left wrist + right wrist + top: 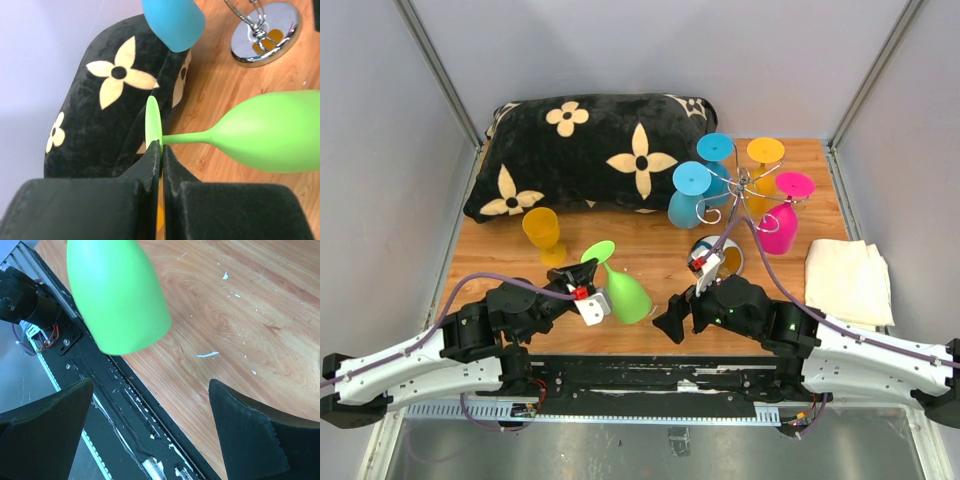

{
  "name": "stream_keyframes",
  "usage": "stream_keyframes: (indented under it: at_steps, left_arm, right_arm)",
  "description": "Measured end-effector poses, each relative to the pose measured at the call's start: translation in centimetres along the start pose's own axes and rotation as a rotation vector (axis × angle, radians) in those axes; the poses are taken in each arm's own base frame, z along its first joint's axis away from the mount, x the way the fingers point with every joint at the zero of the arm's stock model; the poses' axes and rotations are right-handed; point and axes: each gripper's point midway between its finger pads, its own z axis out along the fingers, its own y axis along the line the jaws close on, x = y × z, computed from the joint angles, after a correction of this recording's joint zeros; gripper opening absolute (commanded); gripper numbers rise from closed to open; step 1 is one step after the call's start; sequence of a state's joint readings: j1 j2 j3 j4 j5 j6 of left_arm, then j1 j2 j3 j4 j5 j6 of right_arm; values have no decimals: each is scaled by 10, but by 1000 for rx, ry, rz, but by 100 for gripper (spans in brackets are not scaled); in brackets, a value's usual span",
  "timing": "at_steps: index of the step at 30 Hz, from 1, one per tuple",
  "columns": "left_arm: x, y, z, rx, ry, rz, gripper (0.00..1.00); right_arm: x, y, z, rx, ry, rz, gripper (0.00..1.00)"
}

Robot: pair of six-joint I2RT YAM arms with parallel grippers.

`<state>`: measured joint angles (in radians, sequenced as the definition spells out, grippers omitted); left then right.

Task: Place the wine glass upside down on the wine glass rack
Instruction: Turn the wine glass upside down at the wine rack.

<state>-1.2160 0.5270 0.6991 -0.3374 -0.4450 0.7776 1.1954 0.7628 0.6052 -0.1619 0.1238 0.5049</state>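
A lime-green wine glass (628,293) hangs tilted on its side over the near part of the table, bowl pointing right. My left gripper (582,272) is shut on the rim of its round foot (152,120), with the stem and bowl (270,135) jutting out to the right. My right gripper (675,305) stands open just right of the bowl (117,295), fingers wide apart (151,385) and nothing between them. The chrome wine glass rack (745,185) stands at the back right, its mirrored base (265,35) on the wood.
Several coloured glasses hang upside down on the rack: blue (692,190), orange (763,160), pink (782,225). A yellow glass (542,230) stands at the left. A black flowered pillow (590,150) lies along the back. A white cloth (847,280) lies at the right edge.
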Motion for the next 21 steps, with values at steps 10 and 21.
stream_keyframes:
  at_steps: [10,21]
  left_arm:
    - [-9,-24,11,111,-39,39,0]
    - [-16,-54,31,234,-66,87,0]
  right_arm:
    - [0,-5,9,70,49,14,99]
    - [-20,12,-6,-22,-23,44,95]
